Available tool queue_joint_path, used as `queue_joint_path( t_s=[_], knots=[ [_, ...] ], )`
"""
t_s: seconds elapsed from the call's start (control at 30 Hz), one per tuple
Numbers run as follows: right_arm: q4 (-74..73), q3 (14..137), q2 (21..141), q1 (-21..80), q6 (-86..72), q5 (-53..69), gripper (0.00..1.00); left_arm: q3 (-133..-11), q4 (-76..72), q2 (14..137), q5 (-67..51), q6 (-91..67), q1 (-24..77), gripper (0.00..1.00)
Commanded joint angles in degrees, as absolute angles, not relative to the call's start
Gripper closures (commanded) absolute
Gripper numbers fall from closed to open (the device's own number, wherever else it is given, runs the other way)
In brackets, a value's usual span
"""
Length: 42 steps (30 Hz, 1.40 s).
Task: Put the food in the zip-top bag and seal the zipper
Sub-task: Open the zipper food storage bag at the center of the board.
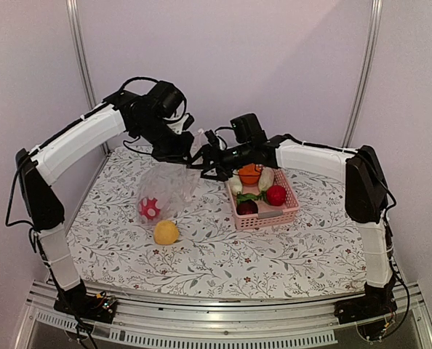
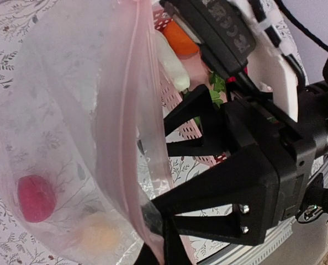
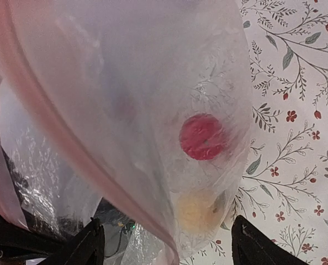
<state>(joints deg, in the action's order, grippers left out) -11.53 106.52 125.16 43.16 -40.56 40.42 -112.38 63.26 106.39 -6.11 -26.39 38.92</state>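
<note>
Holds clear, crinkly bag [image 1: 166,182] up, red fruit [image 1: 149,209] inside. Seemingly clamps its rim with left gripper [image 1: 180,154]; has right gripper [image 1: 203,160] spread wide. Just beside basket [image 1: 268,220], open table [image 1: 274,254] nearer.

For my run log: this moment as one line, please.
left gripper: shut on zip-top bag | right gripper: open around bag | red food: in bag | yellow food: on table | pink basket: holds food

The left arm [image 1: 78,138] and right arm [image 1: 314,158] are white-shelled, black-jointed — thin black cables [image 1: 136,81] loop alongside. The right claw [image 2: 158,165] is matte black, with two silver screws [image 2: 242,208].
</note>
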Motion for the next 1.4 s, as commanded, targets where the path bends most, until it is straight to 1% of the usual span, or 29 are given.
queue_joint_path(
  t_s=[0.0,0.03,0.1,0.13,0.23,0.3,0.4,0.53,0.63,0.73,0.83,0.93,1.1,1.23,1.37],
  knots=[
    [-11.6,110.8,129.3,44.9,-42.4,42.8,0.25,-112.9,64.4,104.9,-6.6,-25.3,40.7,1.0],
    [-11.9,111.3,129.7,45.1,-42.6,42.4,0.3,-113.0,64.7,104.9,-6.4,-25.2,40.9,1.0],
    [-15.3,112.2,130.6,45.1,-43.3,39.5,0.44,-113.2,65.3,104.9,-5.4,-25.5,41.1,1.0],
    [-18.8,112.7,130.7,44.9,-43.4,36.8,0.49,-113.3,65.8,104.8,-4.4,-25.6,41.1,1.0],
    [-28.5,111.9,129.2,43.4,-42.5,29.9,0.61,-114.6,68.9,104.9,1.9,-26.4,41.1,1.0],
    [-32.5,108.8,126.8,42.0,-40.9,26.6,0.64,-115.6,72.0,105.1,7.2,-27.5,40.8,1.0],
    [-33.6,101.8,121.2,40.1,-39.1,24.4,0.64,-116.4,75.1,105.6,13.2,-28.6,40.1,1.0],
    [-37.3,98.9,116.5,39.6,-36.5,20.0,0.63,-117.7,76.5,106.8,15.9,-29.3,40.0,1.0],
    [-37.0,98.7,116.4,39.6,-35.8,22.0,0.57,-117.7,74.9,107.1,13.8,-29.5,40.2,1.0],
    [-31.3,98.4,116.0,39.6,-36.5,28.5,0.5,-116.8,72.9,107.2,10.3,-29.4,40.3,1.0],
    [-25.6,99.5,113.3,40.0,-36.4,32.5,0.41,-116.6,72.1,107.4,9.0,-29.1,40.3,1.0],
    [-25.3,101.3,109.7,40.4,-34.8,33.2,0.34,-117.0,71.6,107.6,9.1,-28.6,40.2,1.0],
    [-30.9,100.2,103.3,41.5,-30.9,29.4,0.32,-119.2,71.4,108.6,9.5,-27.7,39.5,1.0],
    [-30.0,95.5,98.7,46.4,-24.4,24.7,0.33,-118.8,70.1,109.1,9.4,-27.4,38.9,1.0],
    [-27.5,91.2,98.7,50.7,-19.2,23.3,0.34,-118.5,69.0,109.9,9.6,-27.1,37.7,1.0]
  ],
)
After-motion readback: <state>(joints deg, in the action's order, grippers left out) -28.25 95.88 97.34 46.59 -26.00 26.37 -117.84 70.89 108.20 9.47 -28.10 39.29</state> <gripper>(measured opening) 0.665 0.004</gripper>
